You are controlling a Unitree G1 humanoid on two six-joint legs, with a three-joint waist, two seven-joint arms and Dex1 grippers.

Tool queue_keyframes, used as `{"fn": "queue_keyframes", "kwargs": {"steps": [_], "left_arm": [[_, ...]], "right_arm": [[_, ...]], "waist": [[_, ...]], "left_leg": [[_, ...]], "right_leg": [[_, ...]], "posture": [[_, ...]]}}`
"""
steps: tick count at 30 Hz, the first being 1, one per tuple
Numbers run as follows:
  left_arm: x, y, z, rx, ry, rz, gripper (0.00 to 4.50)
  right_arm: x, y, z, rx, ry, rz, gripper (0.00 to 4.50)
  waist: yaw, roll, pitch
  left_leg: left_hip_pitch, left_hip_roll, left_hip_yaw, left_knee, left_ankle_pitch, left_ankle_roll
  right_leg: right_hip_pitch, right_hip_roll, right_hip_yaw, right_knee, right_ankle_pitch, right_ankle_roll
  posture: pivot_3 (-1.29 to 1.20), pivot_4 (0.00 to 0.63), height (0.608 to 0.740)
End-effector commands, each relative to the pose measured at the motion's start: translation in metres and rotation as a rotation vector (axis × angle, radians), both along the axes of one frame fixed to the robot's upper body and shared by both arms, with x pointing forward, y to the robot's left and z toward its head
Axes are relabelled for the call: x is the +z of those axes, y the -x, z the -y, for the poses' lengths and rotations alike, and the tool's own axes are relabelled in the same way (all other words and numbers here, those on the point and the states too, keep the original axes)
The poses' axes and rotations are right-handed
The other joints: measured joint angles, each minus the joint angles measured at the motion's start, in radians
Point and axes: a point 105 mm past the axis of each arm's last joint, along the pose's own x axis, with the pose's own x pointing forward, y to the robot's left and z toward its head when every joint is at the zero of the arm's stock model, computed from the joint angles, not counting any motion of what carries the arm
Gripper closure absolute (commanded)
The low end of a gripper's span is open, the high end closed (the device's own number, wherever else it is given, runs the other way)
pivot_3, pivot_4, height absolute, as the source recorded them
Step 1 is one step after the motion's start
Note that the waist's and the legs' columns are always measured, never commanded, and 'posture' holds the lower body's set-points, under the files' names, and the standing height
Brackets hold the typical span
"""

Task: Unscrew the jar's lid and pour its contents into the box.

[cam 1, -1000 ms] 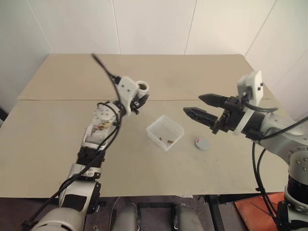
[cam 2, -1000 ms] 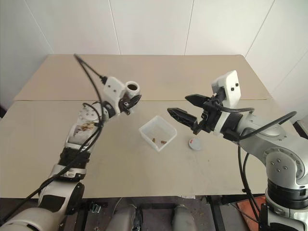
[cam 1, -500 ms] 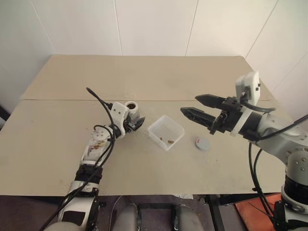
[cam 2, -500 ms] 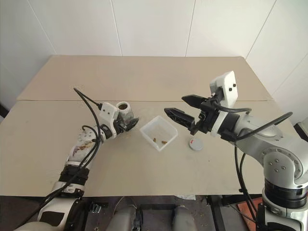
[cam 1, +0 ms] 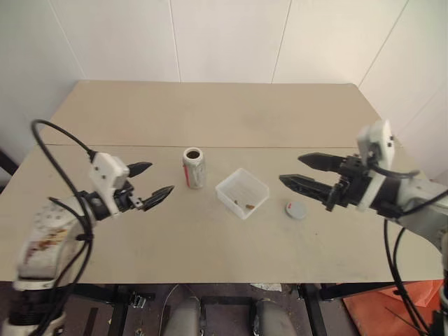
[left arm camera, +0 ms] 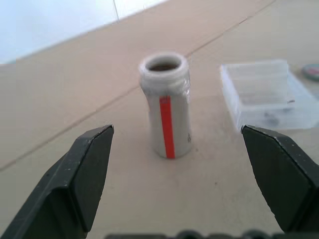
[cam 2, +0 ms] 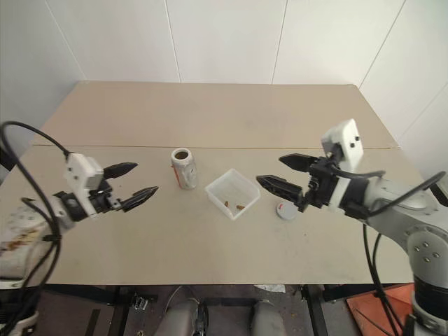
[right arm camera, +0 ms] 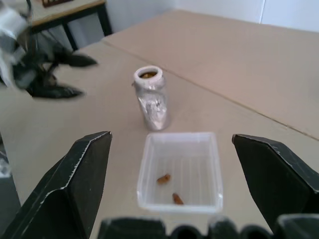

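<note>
The jar (cam 1: 194, 167) stands upright and uncapped on the table, silvery with a red stripe (left arm camera: 167, 127). To its right sits the box (cam 1: 242, 193), translucent white, with a few brown bits of the contents (right arm camera: 168, 188) in it. The grey lid (cam 1: 295, 209) lies flat on the table right of the box. My left gripper (cam 1: 148, 183) is open and empty, a short way left of the jar and apart from it. My right gripper (cam 1: 304, 172) is open and empty, hovering above the lid, right of the box.
The tan table (cam 1: 231, 119) has a seam running across it behind the jar. White walls rise behind the far edge. A dark-legged table (right arm camera: 75, 12) stands beyond the left side.
My left gripper has let go of the jar, which now stands on the table, and has pulled back to the left with its fingers open. The right gripper drifted slightly right.
</note>
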Motion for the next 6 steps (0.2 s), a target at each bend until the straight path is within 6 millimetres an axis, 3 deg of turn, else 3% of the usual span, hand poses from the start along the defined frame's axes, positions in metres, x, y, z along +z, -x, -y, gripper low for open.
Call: {"fn": "queue_keyframes", "kwargs": {"steps": [1,6], "left_arm": [[0.026,0.015,-0.009,-0.096,-0.028,0.078,0.03],[0.016,0.016,-0.007,-0.156,-0.066,0.066,0.03]], "right_arm": [[0.002,0.011,0.02,0.05,0.051,0.052,0.0],[-0.019,0.011,0.038,0.046,0.118,0.016,0.0]], "waist": [[-0.001,0.0,0.0],[-0.002,0.0,0.0]], "left_leg": [[0.001,0.0,0.001,-0.001,0.0,0.0],[0.003,0.0,0.004,-0.001,0.0,0.0]], "right_leg": [[0.0,0.0,0.001,0.0,0.0,0.0],[0.001,0.001,0.004,0.0,-0.001,0.0]], "posture": [[0.0,0.15,0.74],[0.0,0.15,0.74]]}}
